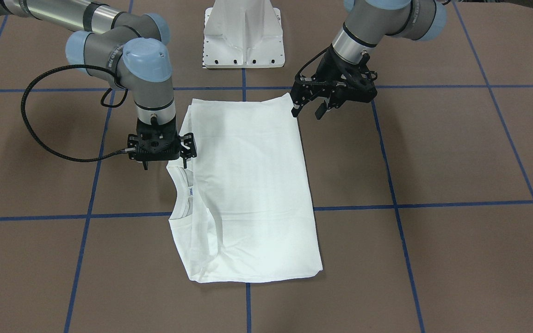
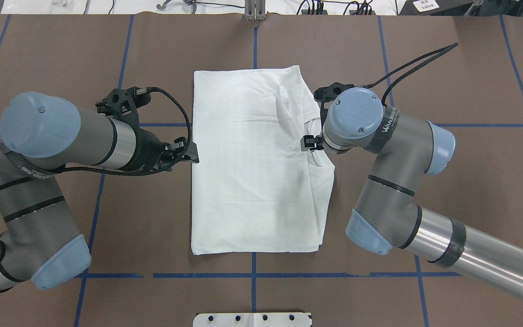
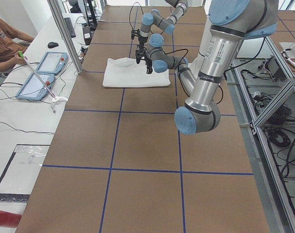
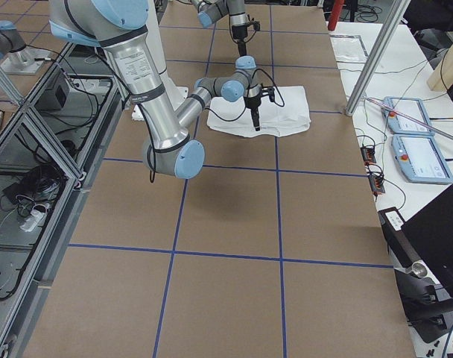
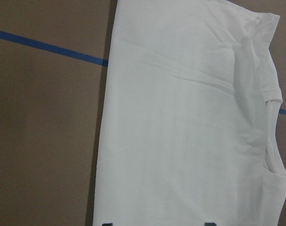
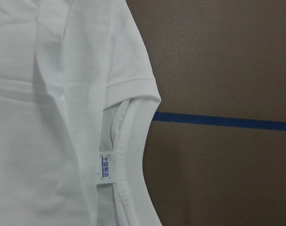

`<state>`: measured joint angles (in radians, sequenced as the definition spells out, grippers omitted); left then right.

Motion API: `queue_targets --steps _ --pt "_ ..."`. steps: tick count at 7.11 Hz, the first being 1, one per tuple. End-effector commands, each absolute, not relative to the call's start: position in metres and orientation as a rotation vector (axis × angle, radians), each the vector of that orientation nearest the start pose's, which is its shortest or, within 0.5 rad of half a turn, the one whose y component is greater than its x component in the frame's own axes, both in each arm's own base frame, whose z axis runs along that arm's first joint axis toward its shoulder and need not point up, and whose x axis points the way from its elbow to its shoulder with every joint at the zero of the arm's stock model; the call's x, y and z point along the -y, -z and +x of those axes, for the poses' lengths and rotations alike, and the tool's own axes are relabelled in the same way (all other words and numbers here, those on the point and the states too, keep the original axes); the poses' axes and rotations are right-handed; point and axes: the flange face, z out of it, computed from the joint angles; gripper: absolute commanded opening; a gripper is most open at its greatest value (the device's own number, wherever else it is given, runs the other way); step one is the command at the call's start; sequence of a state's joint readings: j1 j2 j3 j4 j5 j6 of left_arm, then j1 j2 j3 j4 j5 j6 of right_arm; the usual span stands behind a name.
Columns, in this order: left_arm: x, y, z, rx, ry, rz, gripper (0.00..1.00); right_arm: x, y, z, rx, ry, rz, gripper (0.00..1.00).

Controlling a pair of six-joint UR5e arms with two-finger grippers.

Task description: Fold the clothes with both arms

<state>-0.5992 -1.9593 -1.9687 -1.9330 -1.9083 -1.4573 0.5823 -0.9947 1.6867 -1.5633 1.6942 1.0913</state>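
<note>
The left arm (image 2: pixel 39 150) reaches in high with its wrist tilted forward and down, the left gripper (image 1: pixel 308 113) angled downward, jaws apart. The right arm (image 2: pixel 393 150) bends at the elbow and turns its wrist straight down, the right gripper (image 1: pixel 165 164) hanging vertical, its two fingers also spread and holding nothing

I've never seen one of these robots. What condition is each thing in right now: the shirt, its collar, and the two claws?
shirt: folded into a long rectangle, lying flat on the table.
collar: exposed at one long edge, neck tag showing.
left gripper: open, holding nothing, by the shirt's plain edge.
right gripper: open, holding nothing, pointing down at the collar side.
</note>
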Motion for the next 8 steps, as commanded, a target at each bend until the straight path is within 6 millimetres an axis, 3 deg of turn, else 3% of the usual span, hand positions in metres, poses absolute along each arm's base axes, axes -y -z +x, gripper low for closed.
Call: queue_targets --steps 1,4,7,8 --pt "0.401 -0.226 0.409 -1.171 0.235 0.117 0.72 0.497 -0.256 -0.536 0.647 -0.079 0.243 1.0" --pt "0.401 -0.226 0.41 -1.172 0.234 0.114 0.72 0.57 -0.248 -0.59 0.561 -0.071 0.29 1.0" --pt "0.4 -0.225 0.41 -1.174 0.232 0.112 0.72 0.605 -0.275 -0.566 0.498 -0.025 0.304 1.0" --pt "0.4 -0.225 0.409 -1.174 0.232 0.112 0.72 0.619 -0.303 -0.544 0.482 -0.009 0.318 1.0"
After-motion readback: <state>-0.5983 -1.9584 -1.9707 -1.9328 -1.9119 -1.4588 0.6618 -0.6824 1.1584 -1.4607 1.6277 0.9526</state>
